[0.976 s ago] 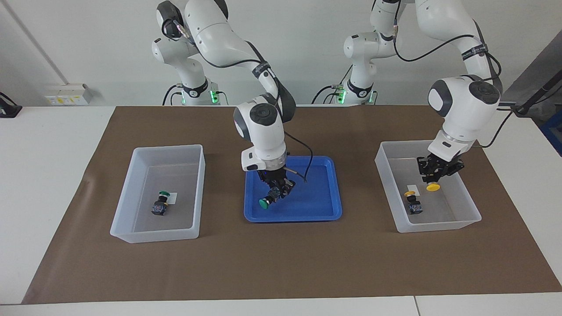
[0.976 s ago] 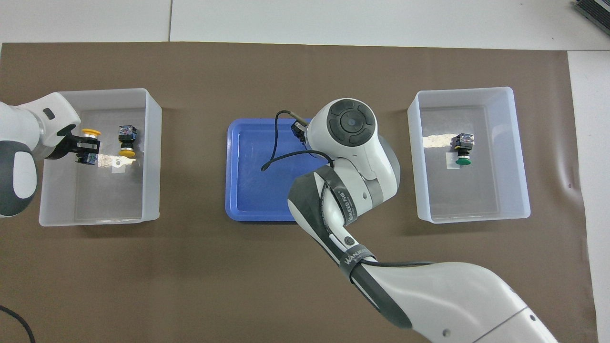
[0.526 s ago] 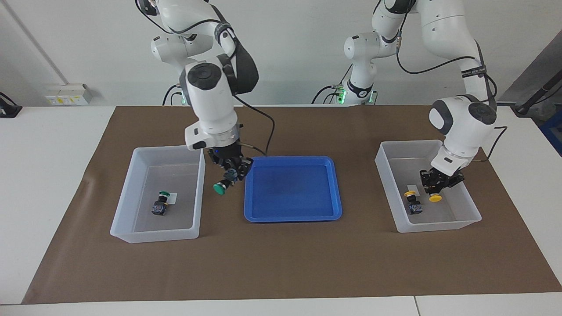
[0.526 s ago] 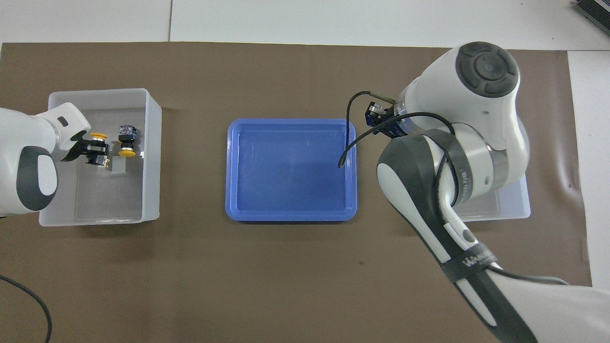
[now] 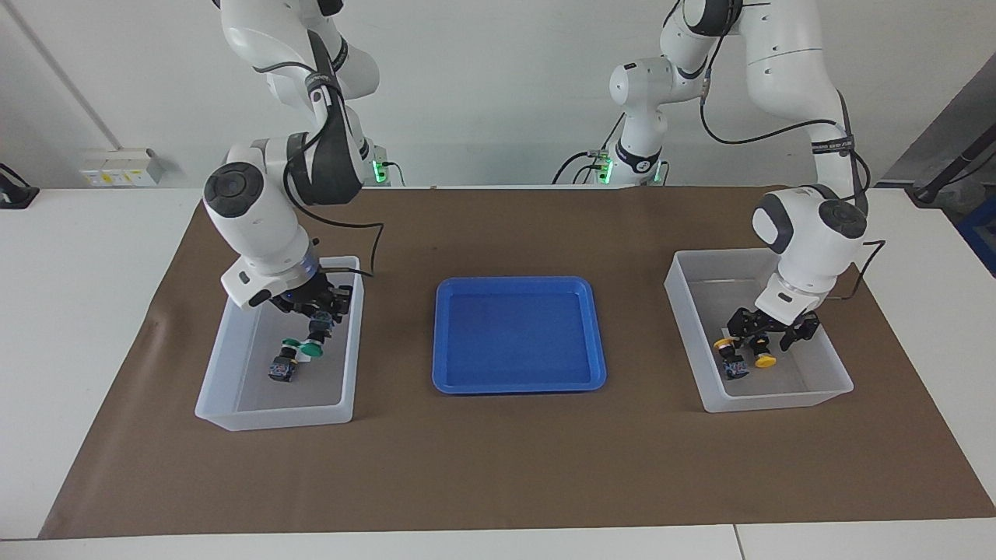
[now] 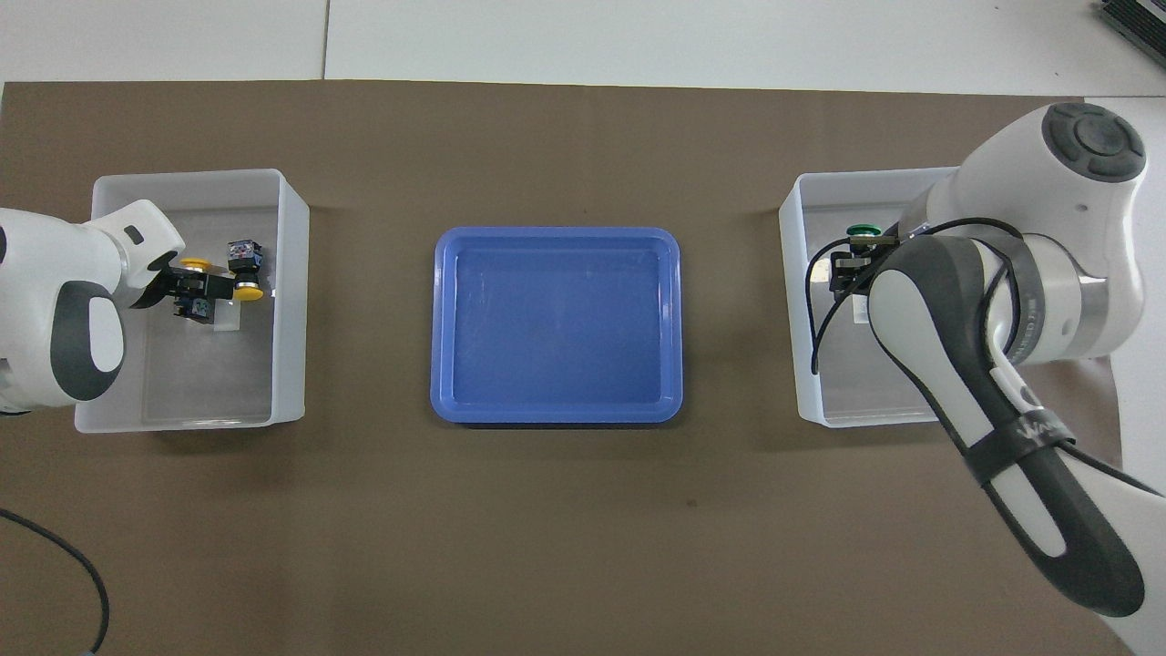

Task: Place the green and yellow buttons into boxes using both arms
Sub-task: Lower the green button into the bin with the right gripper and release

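- The green button (image 5: pixel 312 349), a dark blocky body with a round green cap pointing down, hung in the clenched right gripper (image 5: pixel 318 327) inside the box (image 5: pixel 272 420) toward the right arm's end of the table (image 5: pixel 78 311).
- It sat below the rim, closer to the wall facing the blue tray (image 5: pixel 519 333) than to the outer wall. Open floor lay on the side of the box nearer to the robots.
- A second green button (image 5: pixel 283 365) lay tilted on the floor of that box, just beside the held one.
- The two yellow buttons (image 5: pixel 766 359) (image 5: pixel 730 359), with the same dark bodies and yellow caps, sat close together in the other box (image 5: pixel 778 400), toward the left arm's end.
- The left gripper (image 5: pixel 770 336) was down between that box's walls, right over one yellow button. It had opened and let go of it.
- Both boxes were translucent white with high walls, and each arm reached in from above.
- The blue tray lay between the boxes, apart from both, with strips of brown mat (image 5: pixel 498 467) showing on either side.
- The mat ran well past the boxes on the side farther from the robots.
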`<move>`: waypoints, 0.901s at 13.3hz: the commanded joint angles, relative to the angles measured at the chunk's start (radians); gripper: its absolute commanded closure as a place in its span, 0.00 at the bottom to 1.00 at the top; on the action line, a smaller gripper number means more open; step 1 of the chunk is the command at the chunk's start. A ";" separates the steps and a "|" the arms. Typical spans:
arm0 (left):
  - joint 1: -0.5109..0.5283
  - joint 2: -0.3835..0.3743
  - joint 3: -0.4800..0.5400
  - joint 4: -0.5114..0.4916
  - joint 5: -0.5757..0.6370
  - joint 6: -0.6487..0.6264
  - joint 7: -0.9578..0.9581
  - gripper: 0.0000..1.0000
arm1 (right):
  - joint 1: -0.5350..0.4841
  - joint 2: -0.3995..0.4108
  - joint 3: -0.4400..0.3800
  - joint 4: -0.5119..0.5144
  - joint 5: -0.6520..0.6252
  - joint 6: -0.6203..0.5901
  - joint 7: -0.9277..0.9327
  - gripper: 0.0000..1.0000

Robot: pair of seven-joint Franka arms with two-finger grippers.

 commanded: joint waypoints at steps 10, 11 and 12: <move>-0.122 -0.194 -0.015 0.303 -0.064 -0.606 -0.123 0.00 | -0.052 -0.097 0.016 -0.348 0.013 0.295 -0.111 0.57; -0.136 -0.223 -0.015 0.312 -0.064 -0.642 -0.134 0.00 | -0.046 -0.096 0.016 -0.346 0.013 0.296 -0.105 0.26; -0.152 -0.271 -0.018 0.309 -0.064 -0.676 -0.161 0.00 | -0.044 -0.094 0.016 -0.338 0.011 0.296 -0.099 0.00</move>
